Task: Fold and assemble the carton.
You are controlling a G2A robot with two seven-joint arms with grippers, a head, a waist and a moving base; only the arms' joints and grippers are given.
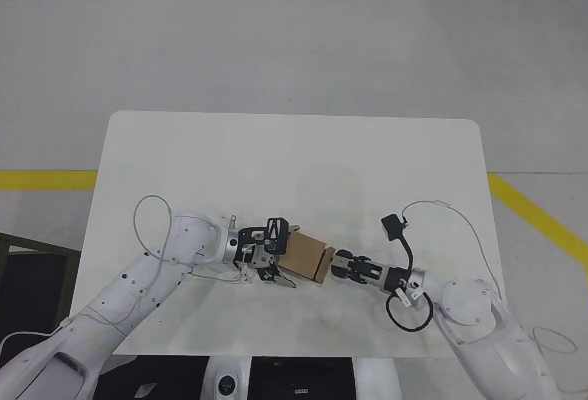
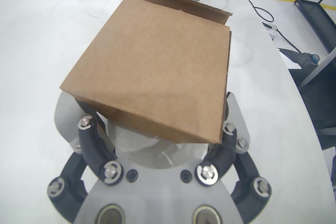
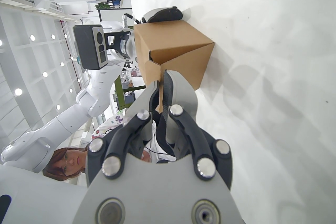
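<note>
1. White table (image 1: 274,160) stands on a grey floor (image 1: 274,50) with yellow lines (image 1: 34,180). The carton (image 1: 304,257) lies near the table's front edge, about mid-width, between both arms.
2. Left gripper (image 1: 277,258) is clamped across 1 end of the carton, with a finger (image 2: 232,114) on each side.
3. Right gripper (image 3: 160,89) is pinched together on a flap (image 2: 207,12) at the opposite end.
4. Left wrist view shows the flat closed panel. Right wrist view shows the open end with a slanted inner fold.
5. Wide table surface stretches from the carton to the far and side edges.
</note>
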